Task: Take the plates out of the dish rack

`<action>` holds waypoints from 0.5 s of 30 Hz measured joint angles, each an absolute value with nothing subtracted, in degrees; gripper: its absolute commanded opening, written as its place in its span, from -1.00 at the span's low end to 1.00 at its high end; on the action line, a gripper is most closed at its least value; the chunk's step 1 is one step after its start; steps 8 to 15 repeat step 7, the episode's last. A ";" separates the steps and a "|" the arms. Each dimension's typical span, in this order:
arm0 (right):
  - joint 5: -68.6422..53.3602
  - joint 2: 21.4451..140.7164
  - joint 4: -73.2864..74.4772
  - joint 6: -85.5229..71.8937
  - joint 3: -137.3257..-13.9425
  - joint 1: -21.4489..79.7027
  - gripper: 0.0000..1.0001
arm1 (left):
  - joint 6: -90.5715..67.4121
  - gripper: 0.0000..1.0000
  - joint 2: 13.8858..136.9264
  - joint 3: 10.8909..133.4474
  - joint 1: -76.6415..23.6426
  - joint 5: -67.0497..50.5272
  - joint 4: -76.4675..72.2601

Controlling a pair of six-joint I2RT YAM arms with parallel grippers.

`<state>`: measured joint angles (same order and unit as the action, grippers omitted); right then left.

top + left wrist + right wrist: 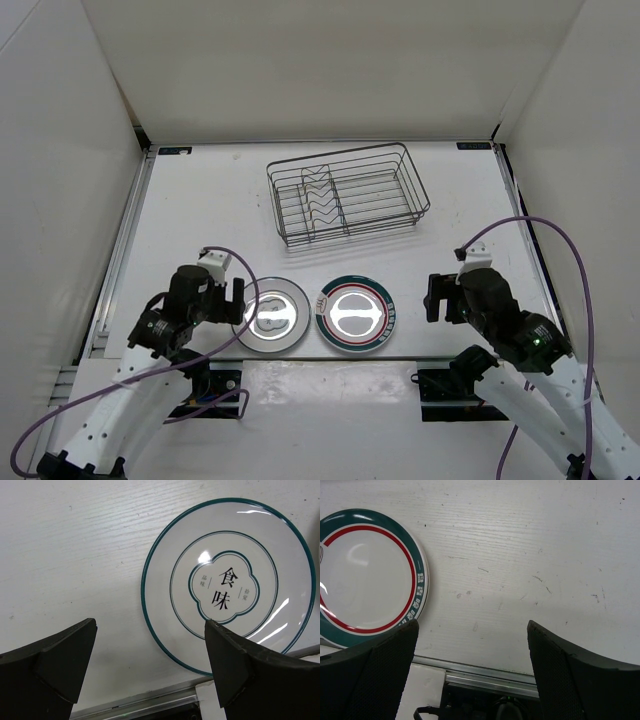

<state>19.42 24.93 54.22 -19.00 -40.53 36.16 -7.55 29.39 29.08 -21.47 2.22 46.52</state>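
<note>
"Jaws first: how did they stand?"

"Both pairs stood wide and held nothing. The left gripper point(238, 292) hung at lower left, just beside the round glossy plate with grey rim and white centre point(270, 317). The right gripper point(432, 297) hung at lower right, apart from the round white plate with dark teal rim and red ring point(357, 313)."

"And the plates?"

"They lay flat on the white table point(200, 220), side by side at lower centre. The rectangular grey wire dish rack point(347, 193) stood above them at upper centre, apart from both."

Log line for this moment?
grey wire dish rack: empty | teal-rimmed red-ringed plate, white thin-lined plate: flat on table | left gripper, right gripper: open, empty
</note>
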 measured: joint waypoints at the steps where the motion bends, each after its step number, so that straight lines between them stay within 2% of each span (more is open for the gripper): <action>1: 19.42 24.93 54.22 -19.00 -40.53 36.16 0.81 | -7.57 1.00 29.04 29.08 -21.47 2.55 46.57; 15: 19.44 24.93 54.22 -19.03 -40.36 36.16 0.81 | -7.77 1.00 26.33 29.08 -21.47 4.64 46.74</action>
